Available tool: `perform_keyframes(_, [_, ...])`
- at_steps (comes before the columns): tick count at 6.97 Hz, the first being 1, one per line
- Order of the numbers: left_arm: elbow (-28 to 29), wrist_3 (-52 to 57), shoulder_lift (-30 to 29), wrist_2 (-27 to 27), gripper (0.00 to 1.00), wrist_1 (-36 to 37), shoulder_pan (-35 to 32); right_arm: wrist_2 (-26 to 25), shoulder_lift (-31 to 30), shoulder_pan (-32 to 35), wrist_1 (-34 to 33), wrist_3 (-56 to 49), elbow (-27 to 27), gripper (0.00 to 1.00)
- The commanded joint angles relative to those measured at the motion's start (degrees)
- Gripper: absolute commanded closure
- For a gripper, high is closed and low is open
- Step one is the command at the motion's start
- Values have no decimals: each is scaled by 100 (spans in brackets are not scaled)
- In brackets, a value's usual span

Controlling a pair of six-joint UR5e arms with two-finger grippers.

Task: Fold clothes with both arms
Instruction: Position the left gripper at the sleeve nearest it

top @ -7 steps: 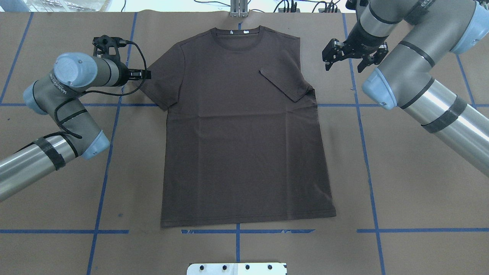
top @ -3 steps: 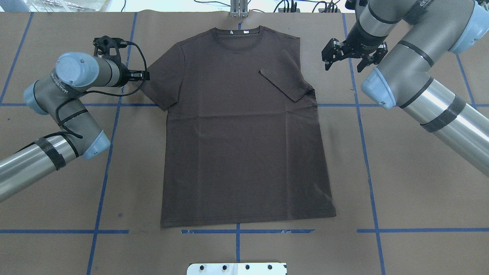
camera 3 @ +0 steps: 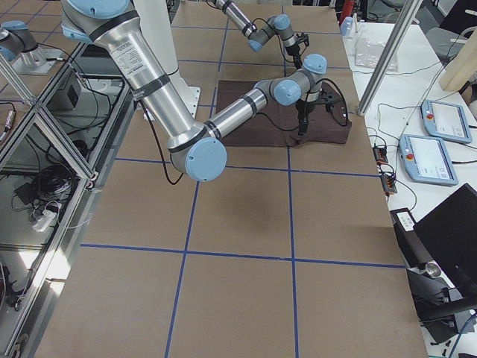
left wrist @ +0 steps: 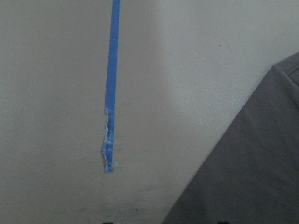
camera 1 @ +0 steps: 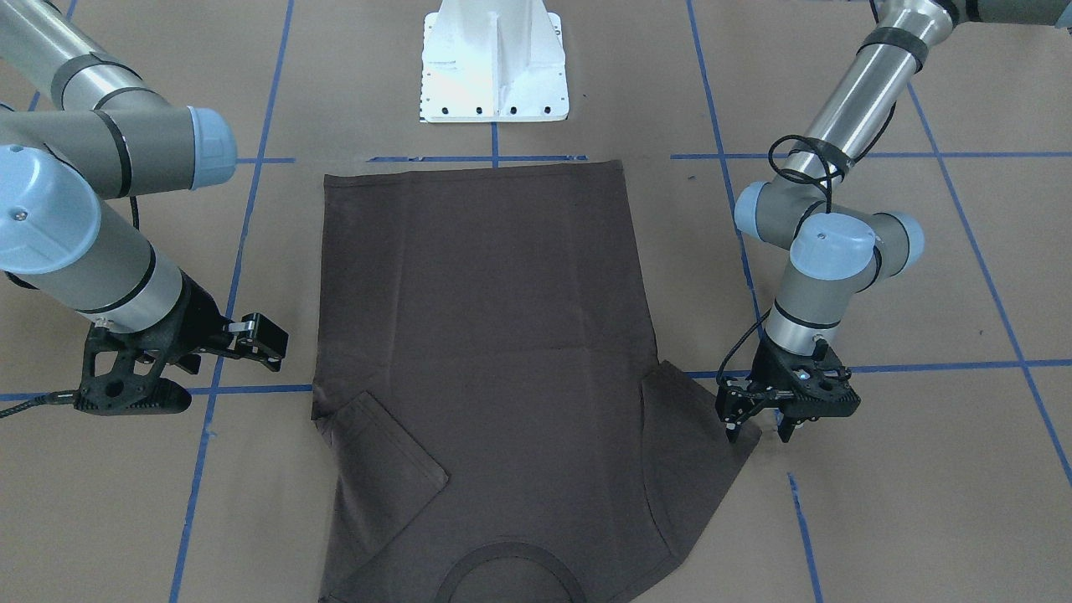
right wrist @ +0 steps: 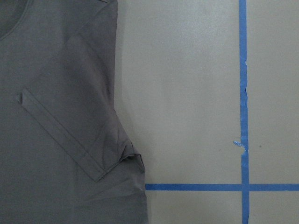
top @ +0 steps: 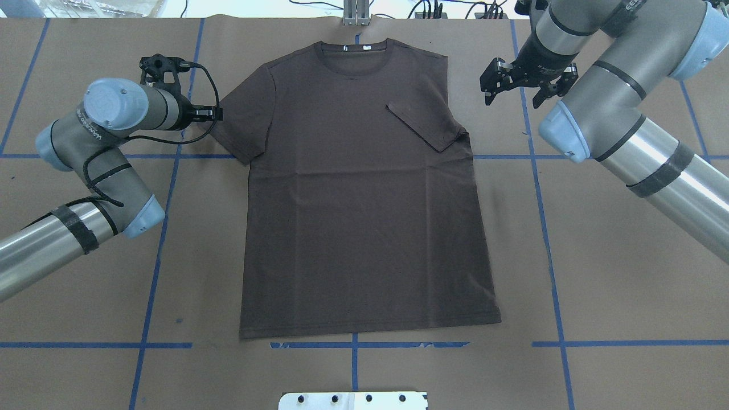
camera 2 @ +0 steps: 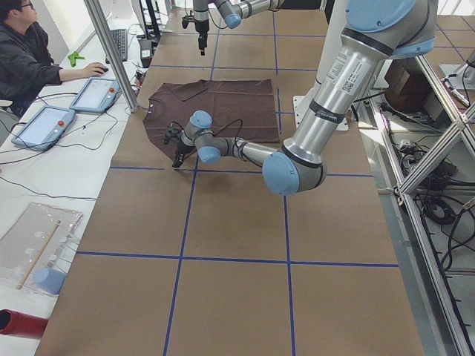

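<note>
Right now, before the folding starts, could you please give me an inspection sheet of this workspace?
surface: brown paper table cover with blue tape grid, flat.
job's things: dark brown short-sleeved cotton T-shirt lies flat, collar away from the robot; sleeve on the robot's right folded onto the chest, other sleeve spread out.
clutter: nothing seen.
claws: left claw open at the spread sleeve's tip; right claw open, beside the shirt's shoulder, not touching.
cables: black cable loops beside the left claw.
surroundings: white metal pedestal base; seated person at a side desk.
</note>
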Motion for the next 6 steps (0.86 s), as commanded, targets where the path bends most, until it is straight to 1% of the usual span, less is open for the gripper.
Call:
perform_keyframes(1, [0, -3, 4, -7, 20, 0, 35, 0, -9, 8, 1, -15, -13, 0])
perform_keyframes(3, [0, 6, 12, -16, 22, 0, 35, 0, 0, 8, 1, -24, -13, 0])
perform_keyframes(4, [0, 6, 12, -16, 33, 0, 35, 0, 0, 16, 1, -16, -13, 0])
perform_keyframes(5, [0, 6, 12, -16, 54, 0, 35, 0, -9, 8, 1, -24, -13, 0])
perform_keyframes(6, [-9, 6, 12, -25, 72, 0, 35, 0, 0, 16, 1, -24, -13, 0])
